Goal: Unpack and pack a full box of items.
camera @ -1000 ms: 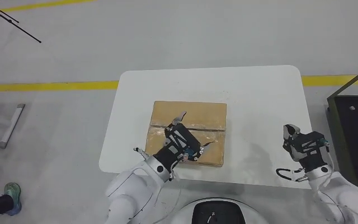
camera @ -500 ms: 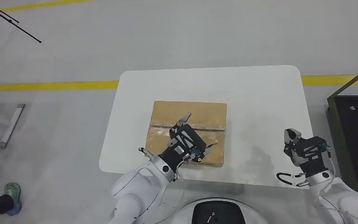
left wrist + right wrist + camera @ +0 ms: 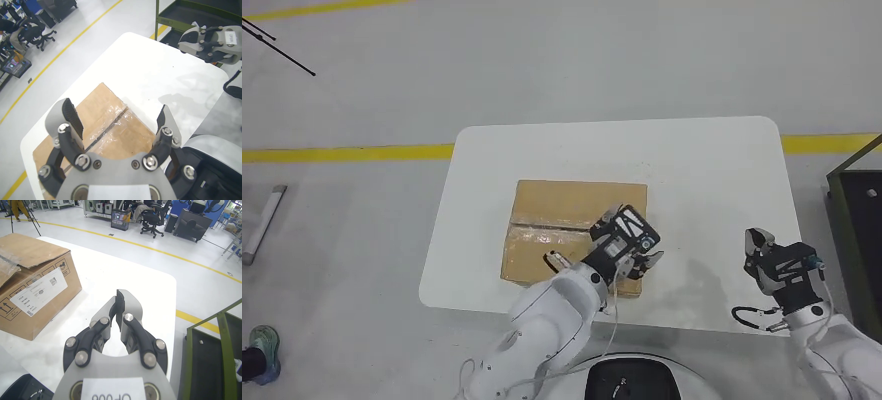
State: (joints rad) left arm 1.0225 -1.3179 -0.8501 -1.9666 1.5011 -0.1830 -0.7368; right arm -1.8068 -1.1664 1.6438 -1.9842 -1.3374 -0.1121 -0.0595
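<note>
Grey left gripper: you have it spread wide, with nothing between the black pads. It hangs over the top of the box, above the seam at the end nearer the other arm.
Right gripper: you will find its fingers pressed together and holding nothing. It sits over bare table toward the near right corner, well apart from the box.
Box position: the brown cardboard sits flat on the table, a little left of centre and close to the near edge. Both top flaps are down, and the dark seam runs across the top between them.
Tape: clear and wrinkled, lying along the seam.
Flap edge: from your right wrist view it looks ragged and sits slightly raised near the corner.
Label: a white sticker on the side of the box facing the right gripper, with printed handling marks beside it.
Table surface: white, with rounded corners.
Green cart: stands just off the table's right side.
Floor line: a yellow stripe that passes behind the table.
</note>
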